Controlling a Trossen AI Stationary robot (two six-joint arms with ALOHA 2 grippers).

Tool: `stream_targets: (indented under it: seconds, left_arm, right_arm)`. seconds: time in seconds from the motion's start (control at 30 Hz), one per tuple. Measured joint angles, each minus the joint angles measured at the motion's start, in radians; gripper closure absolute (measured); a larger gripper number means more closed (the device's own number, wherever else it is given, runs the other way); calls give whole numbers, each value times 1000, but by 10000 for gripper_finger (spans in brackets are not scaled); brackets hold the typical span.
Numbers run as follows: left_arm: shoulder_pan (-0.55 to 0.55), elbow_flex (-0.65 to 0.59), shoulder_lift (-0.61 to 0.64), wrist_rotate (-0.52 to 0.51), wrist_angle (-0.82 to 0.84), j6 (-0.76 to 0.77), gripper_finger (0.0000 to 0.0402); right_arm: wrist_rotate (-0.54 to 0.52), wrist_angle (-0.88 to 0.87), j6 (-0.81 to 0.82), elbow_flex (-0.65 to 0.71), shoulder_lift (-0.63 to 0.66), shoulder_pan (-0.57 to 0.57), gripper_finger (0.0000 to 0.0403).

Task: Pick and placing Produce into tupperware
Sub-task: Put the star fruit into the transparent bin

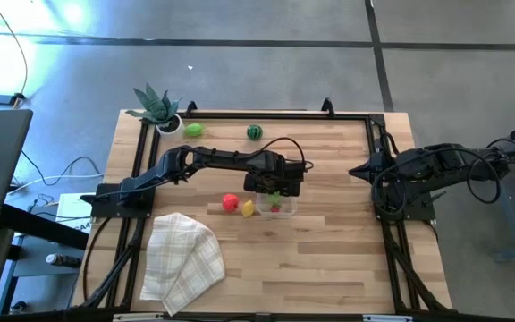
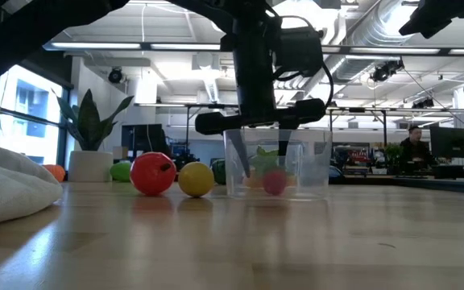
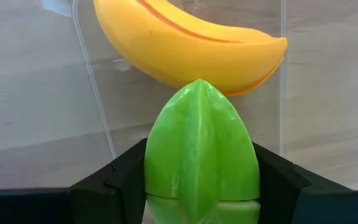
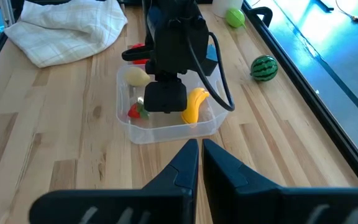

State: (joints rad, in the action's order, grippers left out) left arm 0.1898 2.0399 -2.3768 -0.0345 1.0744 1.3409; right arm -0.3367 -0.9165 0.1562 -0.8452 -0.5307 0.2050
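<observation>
While the left arm works over the tub, the stock stands thus:

Left gripper (image 1: 276, 190): lowered into the tupperware (image 4: 166, 132), fingers clamped on a light green pointed fruit (image 3: 199, 152), not yet let go.
Right gripper (image 4: 200, 155): fingers pressed together, empty, parked at the table's right edge.
Tupperware: mid-table, just right of the loose pieces.
Already in tub: banana (image 4: 195, 103), a small red piece with green leaves (image 4: 135, 111).
Left outside: red tomato (image 1: 230, 202) and yellow lemon (image 1: 248, 208) beside the tub; watermelon (image 1: 254, 132) and light green fruit (image 1: 194, 130) at the far edge; something orange (image 2: 54, 171) by the checked cloth (image 1: 182, 260).
Progress, judged: roughly half.
</observation>
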Motion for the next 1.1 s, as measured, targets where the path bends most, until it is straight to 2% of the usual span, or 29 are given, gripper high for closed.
stream_targets:
  seconds: [0.2, 0.37, 0.6, 0.8, 0.93, 1.1]
  left_arm:
    - [0, 2, -17, 2, -8, 2, 180]
    - [0, 2, -28, -1, 11, -7, 202]
    - [1, -1, -33, -7, -4, -3, 202]
    - [0, 0, -34, -36, -2, -2, 181]
    - [-1, 0, -34, -46, 13, -6, 202]
    - [-1, 0, -34, -56, 18, -23, 202]
  right_arm:
    - [0, 0, 0, 0, 0, 0, 392]
    - [0, 0, 0, 0, 0, 0, 392]
    - [0, 0, 0, 0, 0, 0, 392]
    - [0, 0, 0, 0, 0, 0, 392]
    - [0, 0, 0, 0, 0, 0, 392]
    - [0, 0, 0, 0, 0, 0, 392]
